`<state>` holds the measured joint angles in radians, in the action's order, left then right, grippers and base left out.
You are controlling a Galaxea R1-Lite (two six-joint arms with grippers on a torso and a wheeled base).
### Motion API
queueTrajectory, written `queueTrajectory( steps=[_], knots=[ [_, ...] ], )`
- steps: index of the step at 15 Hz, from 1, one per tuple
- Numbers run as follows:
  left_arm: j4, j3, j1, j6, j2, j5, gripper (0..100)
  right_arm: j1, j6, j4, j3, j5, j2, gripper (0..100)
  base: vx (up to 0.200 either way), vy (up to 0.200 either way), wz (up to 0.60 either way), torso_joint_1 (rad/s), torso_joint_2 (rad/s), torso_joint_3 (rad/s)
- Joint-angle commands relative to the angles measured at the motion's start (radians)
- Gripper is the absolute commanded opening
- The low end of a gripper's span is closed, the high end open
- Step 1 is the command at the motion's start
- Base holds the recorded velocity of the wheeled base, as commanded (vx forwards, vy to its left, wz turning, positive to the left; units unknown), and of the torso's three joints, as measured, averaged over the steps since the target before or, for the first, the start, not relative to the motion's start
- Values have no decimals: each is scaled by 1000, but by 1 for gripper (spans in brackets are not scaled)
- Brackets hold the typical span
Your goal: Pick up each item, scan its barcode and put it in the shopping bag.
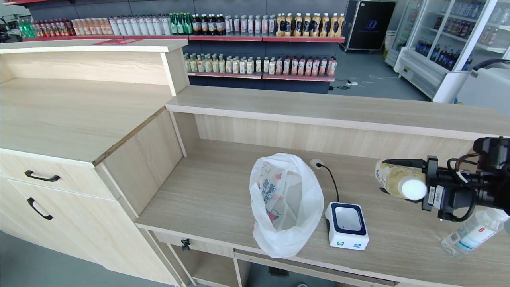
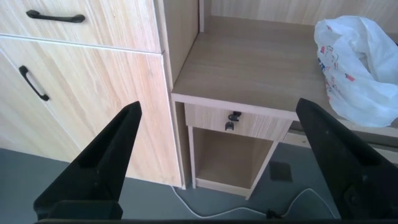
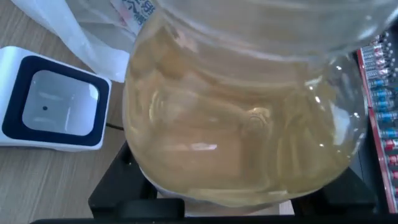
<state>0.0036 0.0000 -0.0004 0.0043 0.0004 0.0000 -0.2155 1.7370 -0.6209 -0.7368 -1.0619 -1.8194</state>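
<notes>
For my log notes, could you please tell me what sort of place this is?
Most likely a small shop's checkout counter: shelves of bottled drinks behind, a glass-door drinks fridge, and a barcode scanner beside a shopping bag.

- Worktop (image 1: 223, 191): pale wood grain, the low level of a stepped counter. A raised ledge (image 1: 338, 109) runs behind it and a taller cabinet (image 1: 79, 119) stands at its left end.
- Shopping bag (image 1: 285, 203): white printed plastic, mouth open, standing mid-worktop near the front edge.
- Scanner (image 1: 347, 225): white box, dark-framed window facing up, just beside the bag on its right.
- Cable (image 1: 334, 181): black, running from the scanner back to a round grommet (image 1: 316, 162).
- Clear bottle (image 1: 472, 233): standing upright at the far right, well apart from the scanner.
</notes>
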Motion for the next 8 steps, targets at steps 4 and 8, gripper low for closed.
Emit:
queueTrajectory(
  steps=[4, 8],
  knots=[
    [-1, 0, 0, 0, 0, 0, 100, 42, 36, -57, -4, -43, -130, 0, 0, 0, 0, 0, 0, 0],
    [-1, 0, 0, 0, 0, 0, 100, 88, 35, -69, 2, -43, -179, 0, 0, 0, 0, 0, 0, 0]
  ],
)
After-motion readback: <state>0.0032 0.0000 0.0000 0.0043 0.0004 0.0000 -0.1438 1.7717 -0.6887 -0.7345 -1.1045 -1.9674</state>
